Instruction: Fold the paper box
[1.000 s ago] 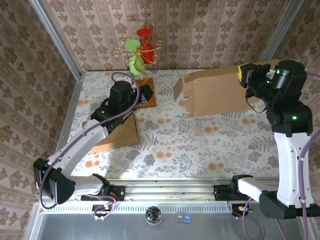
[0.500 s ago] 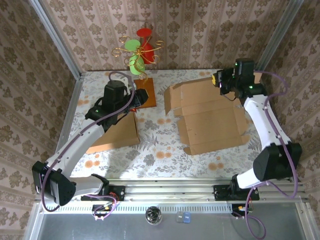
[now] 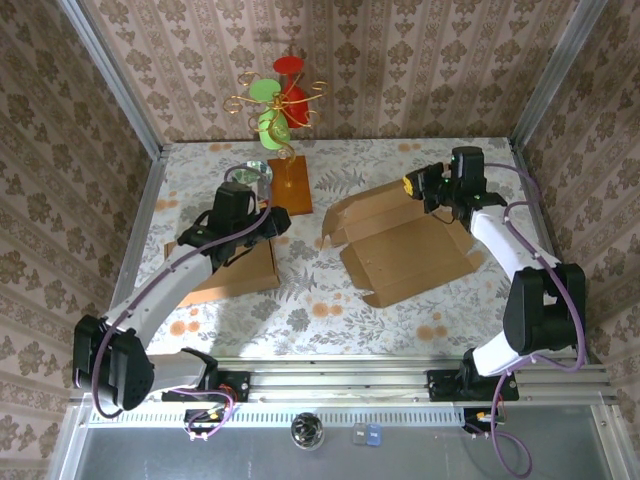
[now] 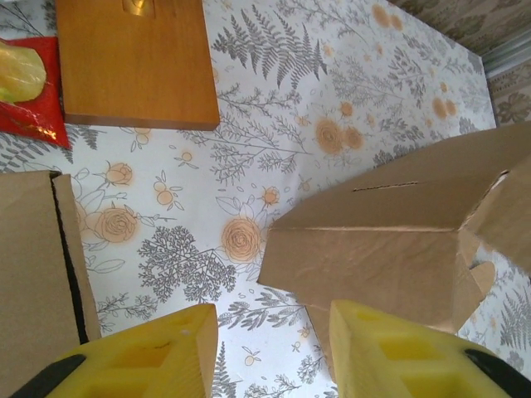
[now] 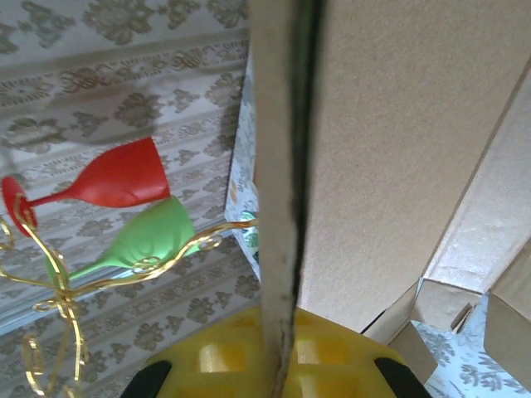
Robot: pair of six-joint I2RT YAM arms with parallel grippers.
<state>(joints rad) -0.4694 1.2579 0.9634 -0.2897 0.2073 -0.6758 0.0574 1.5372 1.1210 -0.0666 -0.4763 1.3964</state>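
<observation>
In the top view the left arm rises from the lower left of the frame and reaches up and to the right. Its forearm passes over a flat cardboard piece that lies on the floral desk. The wrist sits left of centre, with the left jaws aimed to the right, towards the paper box. From the left wrist camera the two yellow fingers are spread wide at the bottom edge, with only desk between them. The nearest corner of the paper box lies just beyond the gap, right of centre, apart from both fingers. The flat cardboard piece shows at the lower left of that frame.

The paper box lies right of centre on the desk, unfolded, its near panels flat, its flaps spread and its far panel tilted up. The right arm climbs from the lower right, bends at an elbow near the right edge, and slants up and left to a wrist above the box. The right jaws point left and meet the box's raised far edge. In the right wrist view that panel's edge runs up from between the yellow pads, so the right jaws are pinching the paper box.

Farther back, a wooden base carries a gold wire stand holding red goblets and green goblets, in front of the patterned wall.
</observation>
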